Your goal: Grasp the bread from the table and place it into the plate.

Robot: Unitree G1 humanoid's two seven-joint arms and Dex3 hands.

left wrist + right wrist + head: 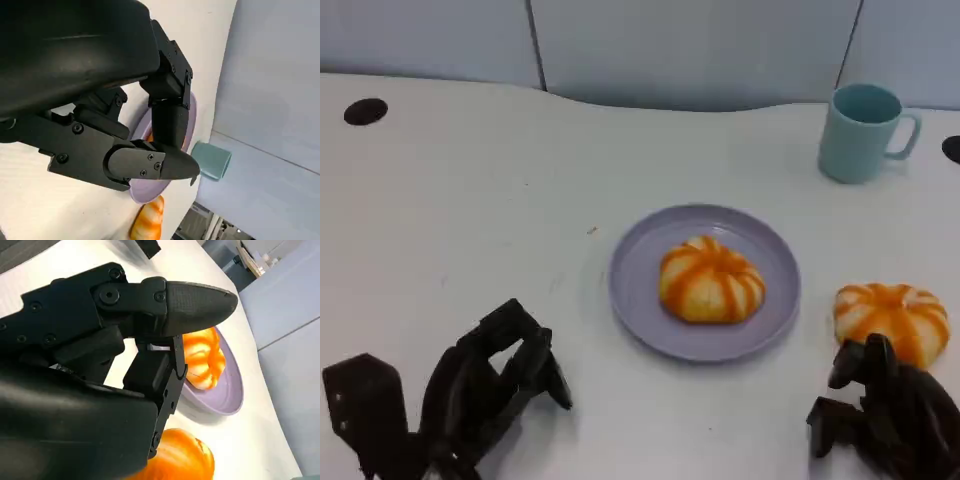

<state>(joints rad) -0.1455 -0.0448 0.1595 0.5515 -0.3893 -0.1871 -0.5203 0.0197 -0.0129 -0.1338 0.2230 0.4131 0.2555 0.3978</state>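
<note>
A round orange-and-white striped bread [892, 318] lies on the white table at the right; the right wrist view shows it [182, 460] close under my right hand's fingers [195, 300]. My right hand [885, 415] sits just in front of this bread, fingers closed, holding nothing. A lilac plate [640, 310] stands in the middle with a second striped bread [710, 280] on it, which also appears in the right wrist view [205, 360]. My left hand [495, 385] hovers at the lower left, well short of the plate [145, 192], and holds nothing.
A pale teal mug [860, 130] stands at the back right, also seen in the left wrist view [210, 160]. Black round holes sit in the table at the far left [365, 111] and far right edge [952, 148]. A grey wall panel runs behind the table.
</note>
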